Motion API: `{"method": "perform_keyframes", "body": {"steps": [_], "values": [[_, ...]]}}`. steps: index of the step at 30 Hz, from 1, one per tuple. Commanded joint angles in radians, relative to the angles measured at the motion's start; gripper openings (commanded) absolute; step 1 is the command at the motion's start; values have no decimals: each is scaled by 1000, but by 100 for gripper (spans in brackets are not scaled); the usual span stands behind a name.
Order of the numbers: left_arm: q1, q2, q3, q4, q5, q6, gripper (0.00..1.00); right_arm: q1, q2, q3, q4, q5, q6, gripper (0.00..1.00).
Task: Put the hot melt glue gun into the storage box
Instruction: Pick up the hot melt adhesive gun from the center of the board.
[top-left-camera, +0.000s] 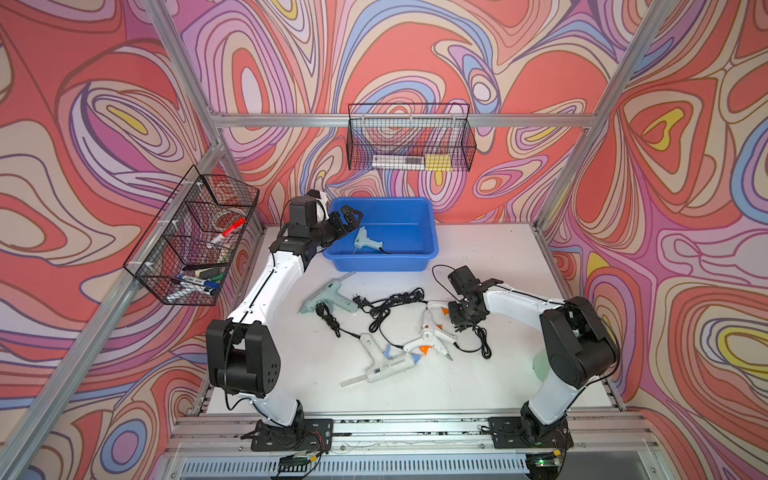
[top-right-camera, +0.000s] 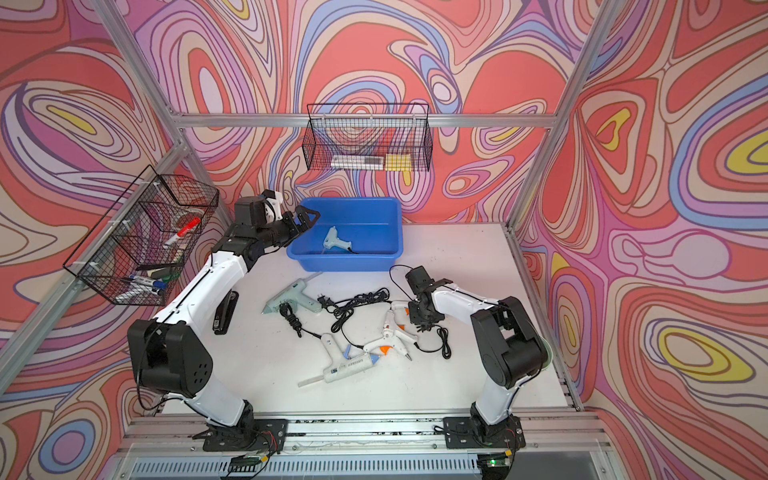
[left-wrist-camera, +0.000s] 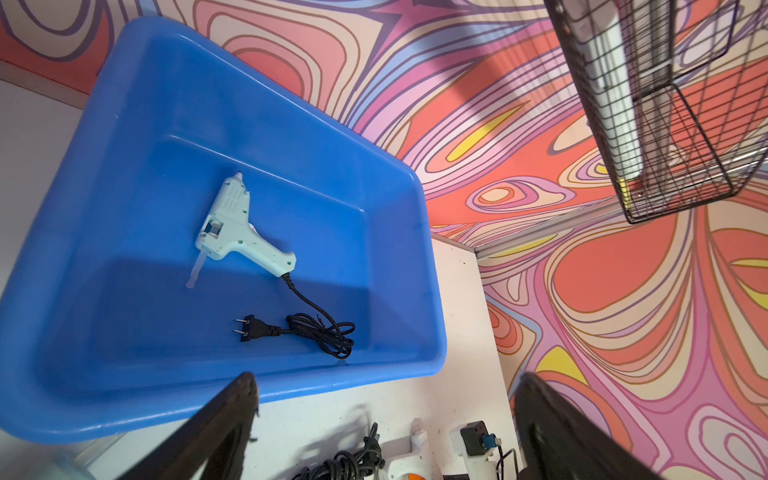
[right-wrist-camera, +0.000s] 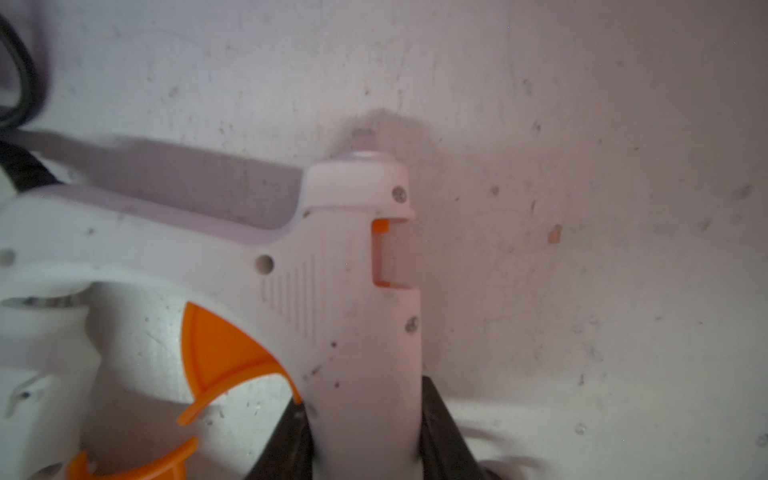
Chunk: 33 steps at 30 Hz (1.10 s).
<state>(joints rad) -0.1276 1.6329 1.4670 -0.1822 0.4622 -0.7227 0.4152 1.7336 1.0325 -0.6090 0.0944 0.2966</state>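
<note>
Right gripper (top-left-camera: 462, 320) is down at the table (top-left-camera: 498, 257), roughly 4 o'clock from the storage box (top-left-camera: 386, 262). The wrist view shows its jaws pressed against both sides of the barrel of an orange-trigger glue gun (right-wrist-camera: 357, 291), which lies flat on the table surface (not lifted). Left gripper (top-left-camera: 347, 218) hangs over the box's 9 o'clock rim, jaws wide apart with nothing between them. The box sits at 12 o'clock on the table, by the back edge. A small mint glue gun (left-wrist-camera: 237, 232) lies on its floor toward 8 o'clock (cord and plug in there with it). Loose at 6 o'clock from the box: large mint glue gun (top-left-camera: 328, 297), large white glue gun (top-left-camera: 386, 365), tangled black cords (top-left-camera: 386, 301).
</note>
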Motion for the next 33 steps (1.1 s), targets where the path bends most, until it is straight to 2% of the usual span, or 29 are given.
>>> {"method": "perform_keyframes", "body": {"steps": [1,5,9,16,21,28,33], "values": [[-20,-30,-22,34,27,-1,99,-1,-18,30,7,12,-17,19],[-46,-37,-11,3,35,39,99,0,-72,31,-11,47,-34,0],[-72,-20,19,-44,55,108,99,0,-173,14,5,67,-53,0],[-126,42,79,-75,201,246,99,6,-386,-30,91,68,-117,0],[-187,115,193,-218,246,364,99,11,-491,-32,169,54,-182,0],[-247,259,383,-418,404,465,99,34,-568,-43,282,1,-299,0],[-295,344,521,-561,475,540,99,52,-555,-15,325,-12,-373,0]]}}
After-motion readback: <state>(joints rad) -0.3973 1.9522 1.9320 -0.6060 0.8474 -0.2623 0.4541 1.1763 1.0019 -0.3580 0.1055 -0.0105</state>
